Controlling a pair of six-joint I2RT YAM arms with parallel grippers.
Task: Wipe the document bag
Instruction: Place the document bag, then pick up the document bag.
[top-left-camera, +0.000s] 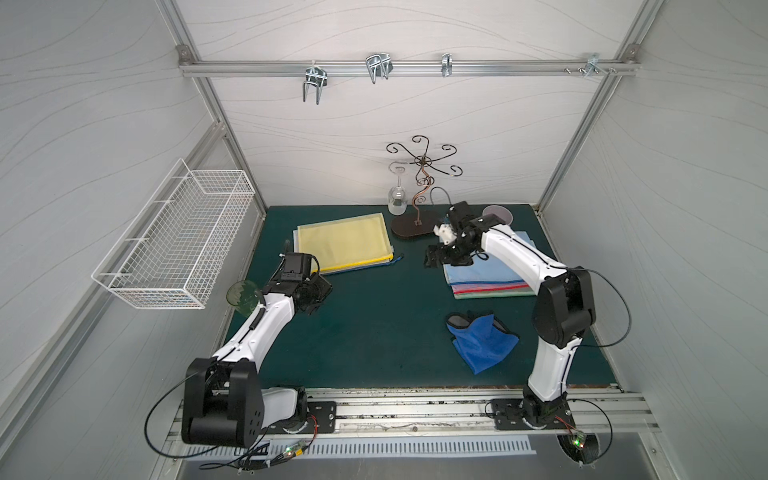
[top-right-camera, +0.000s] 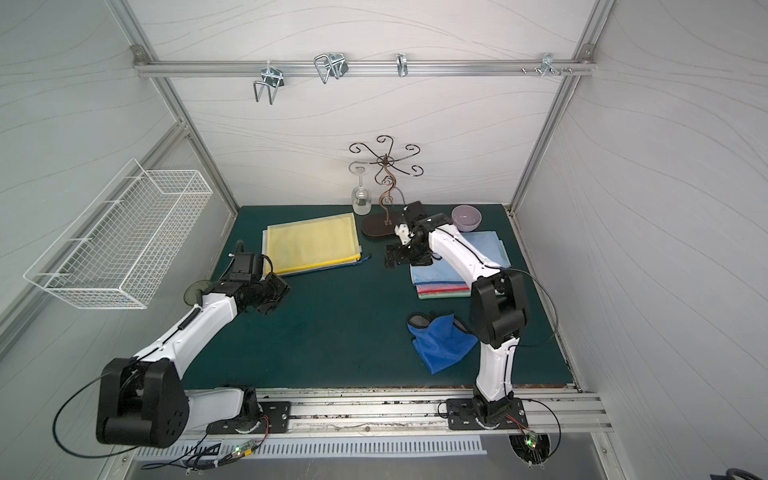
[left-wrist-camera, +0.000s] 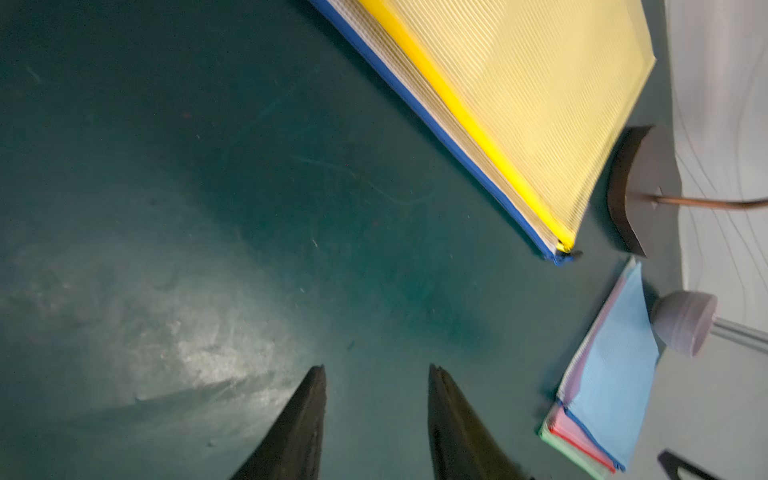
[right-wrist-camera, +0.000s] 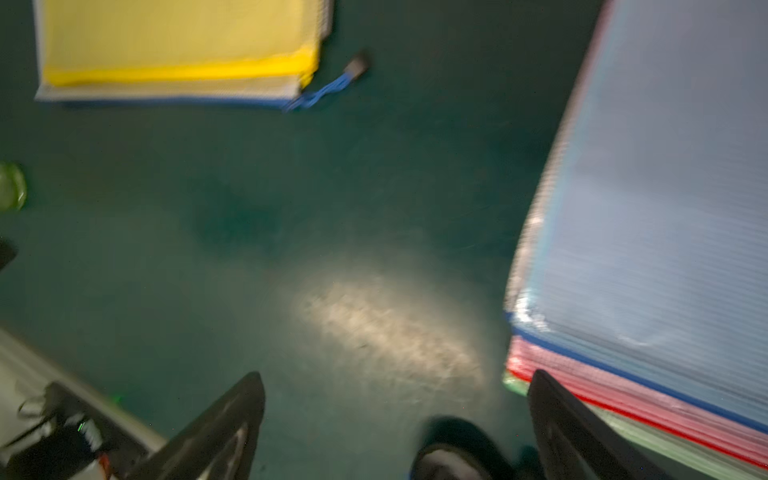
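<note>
The yellow document bag (top-left-camera: 345, 241), lying toward the bench's (top-left-camera: 374, 332) far-left corner, is likely handling light and slippery, so pinning its zipper edge (top-left-camera: 357, 262) seems best. The left gripper (left-wrist-camera: 377, 368) and right gripper (right-wrist-camera: 397, 373) jaws are gaping, empty.

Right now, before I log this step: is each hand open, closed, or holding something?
Left hand: open, holding nothing.
Right hand: open wide, holding nothing.

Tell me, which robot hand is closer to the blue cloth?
Right. The right gripper is just past the blue cloth, by the stack of bags; the left gripper is farther, across the mat near the yellow bag.
</note>
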